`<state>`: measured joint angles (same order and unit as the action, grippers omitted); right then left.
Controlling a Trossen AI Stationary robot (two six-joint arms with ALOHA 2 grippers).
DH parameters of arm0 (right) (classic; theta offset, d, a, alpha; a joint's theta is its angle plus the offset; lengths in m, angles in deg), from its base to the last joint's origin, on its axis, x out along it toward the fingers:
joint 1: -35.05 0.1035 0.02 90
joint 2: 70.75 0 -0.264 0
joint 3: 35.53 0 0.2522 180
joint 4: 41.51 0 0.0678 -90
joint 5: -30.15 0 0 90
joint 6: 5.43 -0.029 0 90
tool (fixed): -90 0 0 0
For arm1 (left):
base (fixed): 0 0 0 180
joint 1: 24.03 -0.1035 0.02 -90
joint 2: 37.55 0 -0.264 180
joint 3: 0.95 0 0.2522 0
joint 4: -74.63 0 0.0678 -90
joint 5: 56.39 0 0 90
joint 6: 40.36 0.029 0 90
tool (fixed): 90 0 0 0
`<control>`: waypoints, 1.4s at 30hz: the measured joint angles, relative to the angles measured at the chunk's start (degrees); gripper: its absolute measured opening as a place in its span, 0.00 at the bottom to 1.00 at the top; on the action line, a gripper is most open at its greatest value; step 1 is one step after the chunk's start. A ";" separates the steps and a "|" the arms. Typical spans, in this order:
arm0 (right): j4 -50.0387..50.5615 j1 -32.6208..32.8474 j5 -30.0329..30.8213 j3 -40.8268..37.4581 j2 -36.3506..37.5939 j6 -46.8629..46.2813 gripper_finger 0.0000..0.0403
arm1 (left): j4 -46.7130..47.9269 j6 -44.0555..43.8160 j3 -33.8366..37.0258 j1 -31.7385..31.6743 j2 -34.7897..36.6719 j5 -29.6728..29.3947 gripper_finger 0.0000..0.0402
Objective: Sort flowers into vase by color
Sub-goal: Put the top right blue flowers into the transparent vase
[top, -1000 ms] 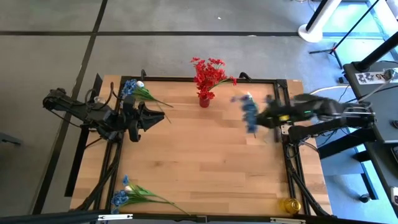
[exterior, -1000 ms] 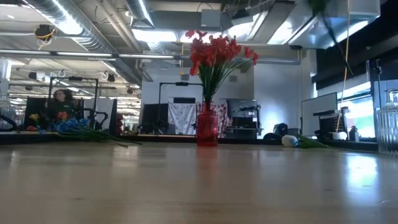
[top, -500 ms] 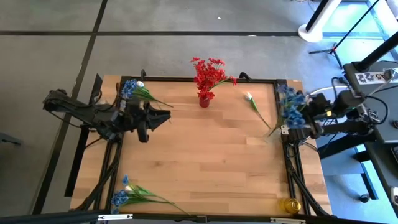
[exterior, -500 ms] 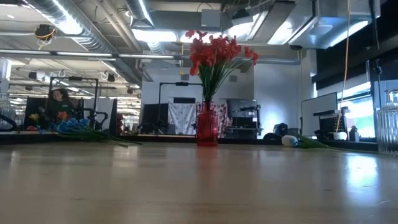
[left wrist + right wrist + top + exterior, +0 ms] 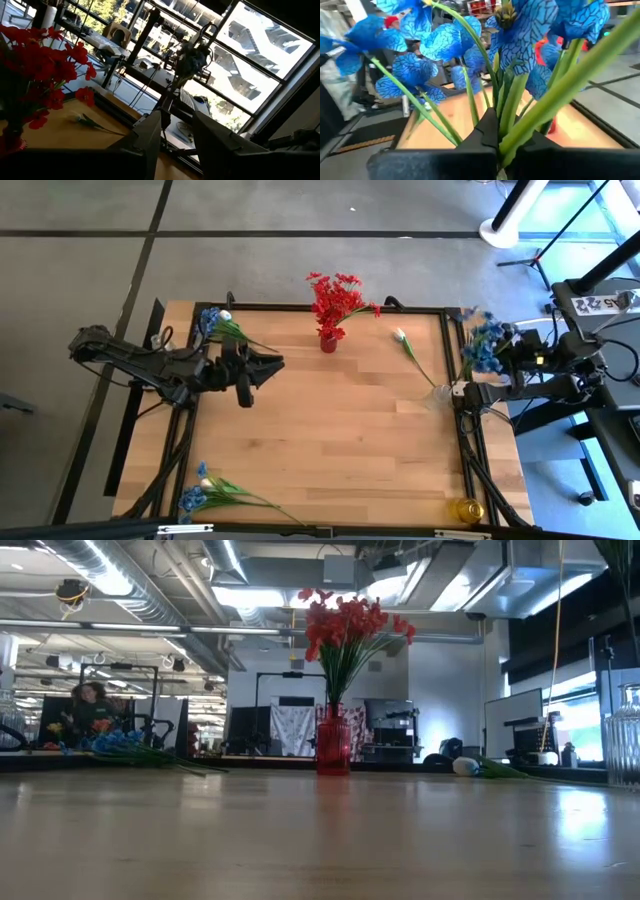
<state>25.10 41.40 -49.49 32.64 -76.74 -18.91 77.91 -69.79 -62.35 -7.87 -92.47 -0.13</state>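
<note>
While the left hand (image 5: pixel 275 364) is held open above the bench (image 5: pixel 330 440), blue flowers (image 5: pixel 483 345) are gripped by the right hand (image 5: pixel 512 352) past the bench's right edge.

Pale wood planks on the table (image 5: pixel 320 430), smooth and satiny, catching glare at low level. Red vase (image 5: pixel 333 745) is translucent, glossy glass or plastic. Blue flowers (image 5: pixel 470 55) show veined, cloth-like petals, plasticky green stems. Right gripper (image 5: pixel 495 137) matt black.

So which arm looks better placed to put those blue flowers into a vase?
The right: its end effector already grips the blue flowers at the table's right edge; the left end effector is empty.
</note>
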 joint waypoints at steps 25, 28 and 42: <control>10.47 0.00 3.27 -3.79 -8.52 -8.62 0.27 | -11.54 7.68 0.00 -2.05 0.05 2.90 0.27; 16.97 0.00 0.78 -0.19 -13.89 -10.79 0.39 | -16.01 6.19 -0.04 -3.94 -0.96 3.00 0.27; 33.90 0.00 -0.07 24.02 -30.29 -11.62 0.66 | -5.61 -6.44 -0.04 -9.94 -5.09 -0.73 0.27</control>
<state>59.00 41.40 -49.56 56.66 -107.03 -30.54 72.31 -76.23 -62.39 -17.81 -97.56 -0.86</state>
